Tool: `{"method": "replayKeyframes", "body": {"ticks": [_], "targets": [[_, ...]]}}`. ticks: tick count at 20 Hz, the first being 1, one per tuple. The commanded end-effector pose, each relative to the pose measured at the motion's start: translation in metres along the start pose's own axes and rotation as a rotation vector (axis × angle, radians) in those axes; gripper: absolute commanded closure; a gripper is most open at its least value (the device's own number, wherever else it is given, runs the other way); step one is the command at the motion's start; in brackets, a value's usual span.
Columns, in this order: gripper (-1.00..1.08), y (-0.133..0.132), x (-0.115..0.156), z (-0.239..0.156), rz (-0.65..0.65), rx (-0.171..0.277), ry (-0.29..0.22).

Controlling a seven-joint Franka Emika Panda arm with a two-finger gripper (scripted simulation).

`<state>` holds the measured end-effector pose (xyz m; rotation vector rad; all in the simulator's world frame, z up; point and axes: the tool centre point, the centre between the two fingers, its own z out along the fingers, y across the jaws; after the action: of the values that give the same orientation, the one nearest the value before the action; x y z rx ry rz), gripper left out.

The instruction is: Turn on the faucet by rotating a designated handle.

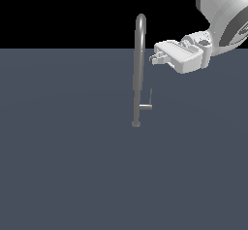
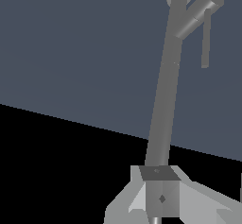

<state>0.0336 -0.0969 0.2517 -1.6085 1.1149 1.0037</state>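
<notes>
Hovering beside the slim curved metallic faucet (image 1: 139, 69), the white gripper (image 1: 154, 57) shows unreadable jaws.

No readable text in either view.

The faucet (image 1: 139, 69), its handle (image 1: 147, 106), the white arm and the gripper (image 1: 156, 57) carry no letters, numbers, brand marks or labels that can be read. The grey desk (image 1: 58, 166) is plain and without any sign. In the wrist view there is a small dark diamond mark on the grey block near the pipe, but it is only a shape, not a character.
</notes>
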Motion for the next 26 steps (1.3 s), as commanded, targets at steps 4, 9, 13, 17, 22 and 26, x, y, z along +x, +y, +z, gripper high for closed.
{"method": "replayKeyframes", "body": {"ticks": [4,9,13,17,22,26], "targets": [[1.08,0.004,0.047,0.006,0.122,0.124,-0.106],[1.08,0.010,0.077,0.014,0.203,0.205,-0.175],[1.08,0.013,0.092,0.020,0.244,0.247,-0.211],[1.08,0.015,0.099,0.024,0.263,0.267,-0.228],[1.08,0.015,0.100,0.024,0.265,0.269,-0.230],[1.08,0.022,0.095,0.025,0.265,0.268,-0.229]]}}
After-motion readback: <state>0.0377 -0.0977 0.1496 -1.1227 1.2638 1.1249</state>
